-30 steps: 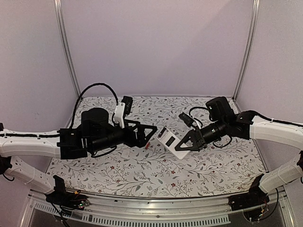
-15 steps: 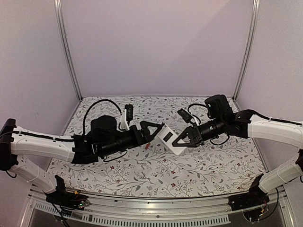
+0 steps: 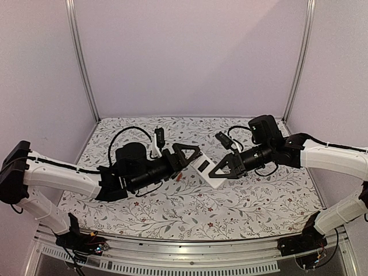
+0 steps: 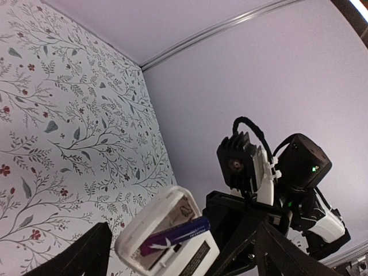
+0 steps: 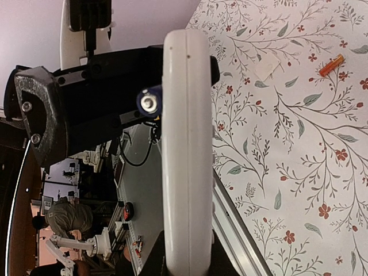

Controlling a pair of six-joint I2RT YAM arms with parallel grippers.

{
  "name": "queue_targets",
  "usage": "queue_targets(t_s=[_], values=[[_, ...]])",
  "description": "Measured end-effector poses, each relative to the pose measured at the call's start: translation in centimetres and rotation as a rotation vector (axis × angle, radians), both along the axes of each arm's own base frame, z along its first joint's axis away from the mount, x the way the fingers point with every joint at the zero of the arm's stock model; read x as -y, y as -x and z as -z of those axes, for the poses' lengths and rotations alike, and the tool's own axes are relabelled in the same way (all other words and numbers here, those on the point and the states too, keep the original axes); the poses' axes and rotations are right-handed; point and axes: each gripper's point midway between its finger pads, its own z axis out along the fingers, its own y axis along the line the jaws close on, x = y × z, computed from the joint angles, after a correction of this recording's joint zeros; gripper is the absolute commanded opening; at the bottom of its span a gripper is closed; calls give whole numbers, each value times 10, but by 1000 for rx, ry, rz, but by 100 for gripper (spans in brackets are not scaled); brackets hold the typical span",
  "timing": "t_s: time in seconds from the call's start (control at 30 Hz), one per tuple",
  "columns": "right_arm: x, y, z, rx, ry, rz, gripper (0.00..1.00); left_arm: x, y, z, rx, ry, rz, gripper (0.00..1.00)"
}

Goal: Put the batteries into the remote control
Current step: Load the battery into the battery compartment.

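The remote control [image 3: 208, 171] is held off the table with its white back up and its recess uncovered. My right gripper [image 3: 223, 168] is shut on its right end; in the right wrist view the remote control [image 5: 187, 144] shows edge-on between that gripper's [image 5: 185, 260] fingers. A dark blue-purple battery [image 4: 175, 236] lies slanted in the recess of the remote control [image 4: 146, 230], one end sticking out. That end is the battery [image 5: 149, 103] tip beside the remote's edge. My left gripper [image 4: 183, 244] stands open, one finger on each side of the remote. A reddish-orange battery [image 5: 332, 66] lies on the table.
A small flat white plastic piece [image 5: 266, 69] lies on the floral tabletop [image 3: 190, 213] near the orange battery. A purple back wall [image 3: 190, 57] and two metal posts [image 3: 80, 63] close off the far side. The table's metal front rail [image 3: 190, 253] runs between the arm bases.
My left arm has reached right toward the remote, bringing its open jaws around it, and the jaws have narrowed slightly. The right gripper lifted the remote a little, then held still.
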Motion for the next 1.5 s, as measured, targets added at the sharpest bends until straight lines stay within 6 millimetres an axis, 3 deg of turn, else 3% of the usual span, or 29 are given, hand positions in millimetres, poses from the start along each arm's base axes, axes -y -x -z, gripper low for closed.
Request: queue_targets(t_s=[0.67, 1.5], values=[[-1, 1, 2, -38, 5, 6, 0, 4, -1, 8, 61, -116, 15, 86], [-1, 5, 4, -59, 7, -9, 0, 5, -6, 16, 62, -176, -2, 65]])
